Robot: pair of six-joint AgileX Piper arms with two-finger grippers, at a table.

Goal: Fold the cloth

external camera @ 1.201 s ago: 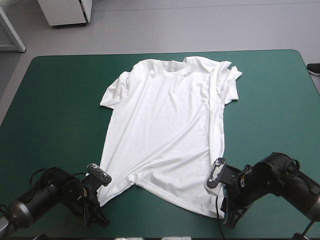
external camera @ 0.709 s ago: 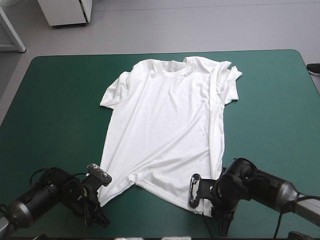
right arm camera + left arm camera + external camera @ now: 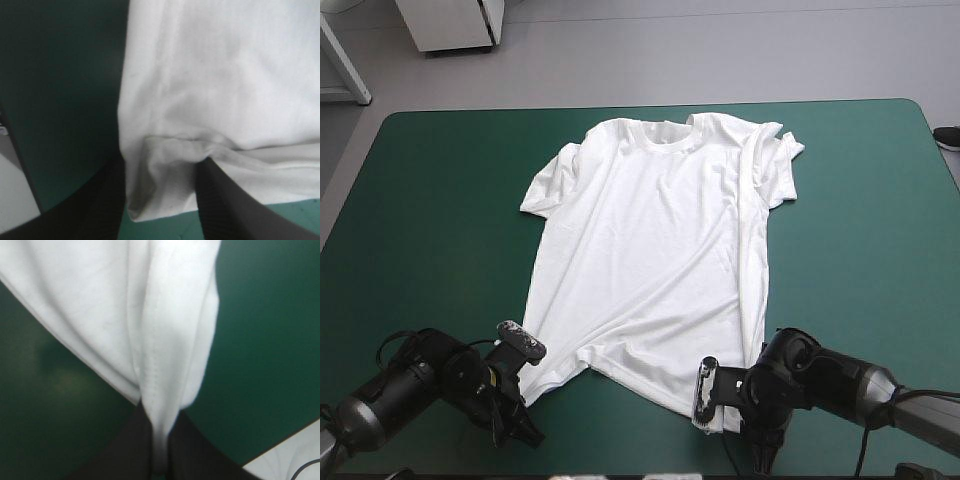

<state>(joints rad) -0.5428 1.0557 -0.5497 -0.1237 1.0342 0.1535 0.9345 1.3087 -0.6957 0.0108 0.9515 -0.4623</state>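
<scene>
T-shirt: white, spread flat at frame centre on teal-green cover, collar toward top, hem toward bottom (sleeve at frame right creased inward).
Left gripper: lower left in high view, black fingers pinched together on hem corner, fabric ridge between them.
Right gripper: lower right, fingers apart, straddling bunched opposite hem corner.

Rounded black arms, broad black fingers
</scene>
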